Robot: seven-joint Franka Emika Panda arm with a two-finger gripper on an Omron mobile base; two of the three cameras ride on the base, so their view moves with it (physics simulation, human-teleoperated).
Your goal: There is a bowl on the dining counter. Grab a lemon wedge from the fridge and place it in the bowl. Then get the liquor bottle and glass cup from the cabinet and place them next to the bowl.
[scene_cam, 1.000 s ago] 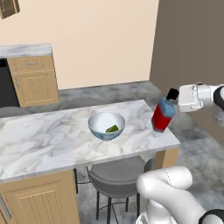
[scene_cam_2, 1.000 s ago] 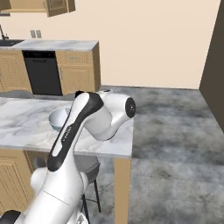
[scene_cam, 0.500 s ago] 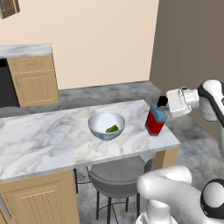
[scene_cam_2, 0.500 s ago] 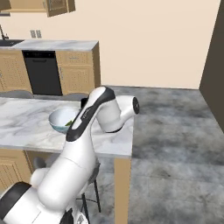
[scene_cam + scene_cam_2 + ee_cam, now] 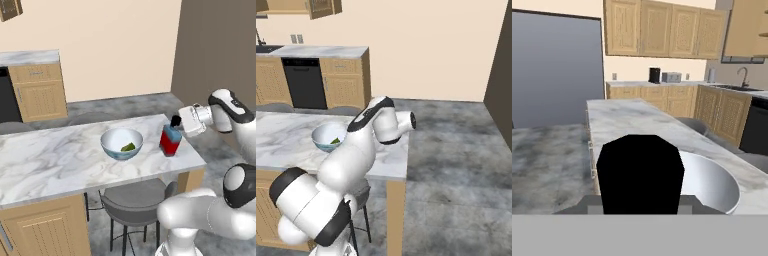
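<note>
Red-bodied and black-capped, the liquor bottle [image 5: 170, 140] is held slightly tilted just above the marble desk [image 5: 60, 165], at about three o'clock from the bowl [image 5: 121, 143] in the left base view and just beside it without touching. The gripper [image 5: 178, 123] is level with the bottle's black cap [image 5: 175, 121], holding it from the three o'clock side; in the hand view that cap [image 5: 640, 172] sits between the fingers and blocks sight of them. The fingers appear to pinch the neck at a part-open span, although the contact itself cannot be seen clearly. The bowl [image 5: 712, 185] lies just to the right of the cap, at about three o'clock in the hand view, and holds a small green lemon wedge [image 5: 128, 147].

Handling judgement: the bottle is likely rigid, smooth and moderately heavy, with most of its weight in the squat red body below the grip. A hold at the narrow neck leaves that body free to swing, so it would probably tip if released while tilted. The base is still just above the desk, near its edge at about four o'clock. Release would be safest with the bottle fully upright. The glass cup remains to be fetched.
</note>
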